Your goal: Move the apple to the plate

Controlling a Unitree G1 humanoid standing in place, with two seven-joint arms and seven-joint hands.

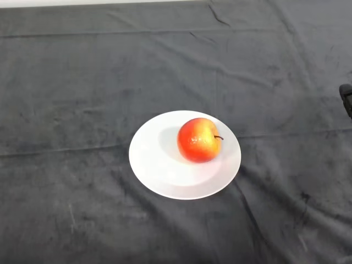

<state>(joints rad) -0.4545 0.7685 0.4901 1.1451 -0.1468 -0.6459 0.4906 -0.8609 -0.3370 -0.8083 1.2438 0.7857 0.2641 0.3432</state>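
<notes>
Fingers: none in your view, state untellable | apple (198,139) rests on plate (165,170), toward two o'clock of centre, stem pointing three o'clock | task apparently complete | tabletop (66,82) cloth-covered.

Red-yellow apple (199,139) lying on white round plate (159,170), right of centre, stem pointing right

A table under a dark wrinkled cloth (82,82) carries a white plate (159,170) near its middle.
</notes>
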